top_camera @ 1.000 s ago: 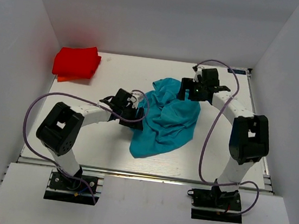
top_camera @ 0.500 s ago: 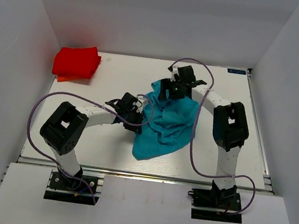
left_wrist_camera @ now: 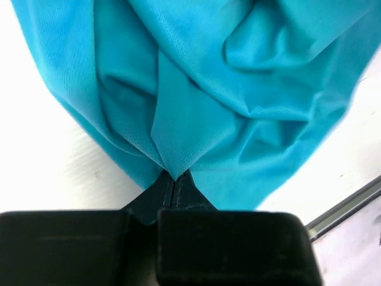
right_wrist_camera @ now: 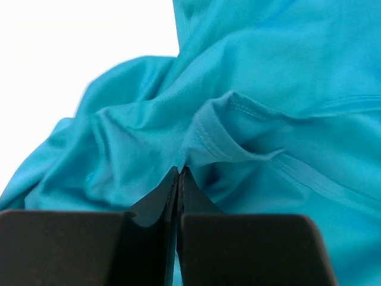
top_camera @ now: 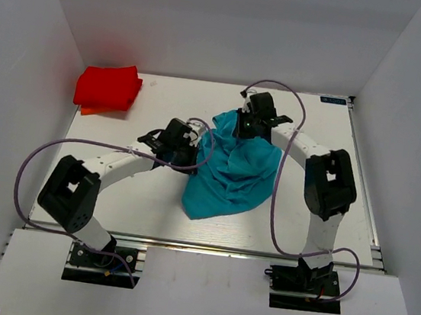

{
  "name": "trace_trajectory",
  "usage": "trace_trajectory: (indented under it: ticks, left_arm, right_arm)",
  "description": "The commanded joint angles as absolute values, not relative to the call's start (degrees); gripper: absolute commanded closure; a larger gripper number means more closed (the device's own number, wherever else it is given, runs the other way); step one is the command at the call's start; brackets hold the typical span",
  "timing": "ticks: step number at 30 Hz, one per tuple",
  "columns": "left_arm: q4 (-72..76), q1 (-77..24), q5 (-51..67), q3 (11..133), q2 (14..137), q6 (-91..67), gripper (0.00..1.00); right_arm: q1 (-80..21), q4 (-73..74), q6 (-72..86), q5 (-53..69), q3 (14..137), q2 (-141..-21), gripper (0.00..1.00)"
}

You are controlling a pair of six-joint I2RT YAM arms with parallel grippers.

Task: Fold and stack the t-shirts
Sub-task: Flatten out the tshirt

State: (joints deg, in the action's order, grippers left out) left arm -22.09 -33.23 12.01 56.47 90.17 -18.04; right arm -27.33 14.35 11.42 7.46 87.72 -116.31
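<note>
plainly limp, light cloth: the teal t-shirt [top_camera: 235, 172] sags between left jaws and right jaws — both clamped on its folds — trailing onto the desk [top_camera: 150, 211]; seamed edges should hold best.

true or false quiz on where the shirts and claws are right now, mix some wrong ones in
1. The left claw is shut on the teal t-shirt. True.
2. The red t-shirt touches the teal t-shirt. False: it lies apart, at the far left corner of the table.
3. The right claw is open. False: it is shut on a fold of the teal t-shirt.
4. The teal t-shirt is crumpled, not spread flat. True.
</note>
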Motion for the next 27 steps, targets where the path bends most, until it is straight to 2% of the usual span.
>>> trace_trajectory:
  ticks: [1, 6, 11, 18, 22, 27]
  left_arm:
    - [-24.7, -33.5, 7.9, 61.0, 83.9, -18.1, 1.0]
    - [-29.3, -32.5, 1.2, 67.0, 80.5, -22.5, 1.0]
    - [-33.6, -32.5, -10.6, 75.1, 79.4, -23.8, 1.0]
    - [-36.7, -32.5, -23.8, 82.0, 74.4, -23.0, 1.0]
    - [-37.9, -32.5, -32.1, 84.8, 70.6, -21.8, 1.0]
    - [-35.6, -32.5, -36.4, 85.7, 67.2, -17.5, 1.0]
  right_arm:
    - [-27.0, 6.6, 13.8, 2.6, 85.3, -105.6, 1.0]
    - [-26.5, 6.0, 14.2, -11.3, 80.6, -95.2, 1.0]
    - [-25.1, 6.4, 14.0, -25.3, 77.3, -84.0, 1.0]
    - [-22.7, 6.7, 7.8, -40.5, 78.9, -73.8, 1.0]
    - [-21.5, 6.6, 3.0, -44.4, 81.1, -70.2, 1.0]
    - [-20.5, 6.6, -2.0, -44.5, 84.5, -66.8, 1.0]
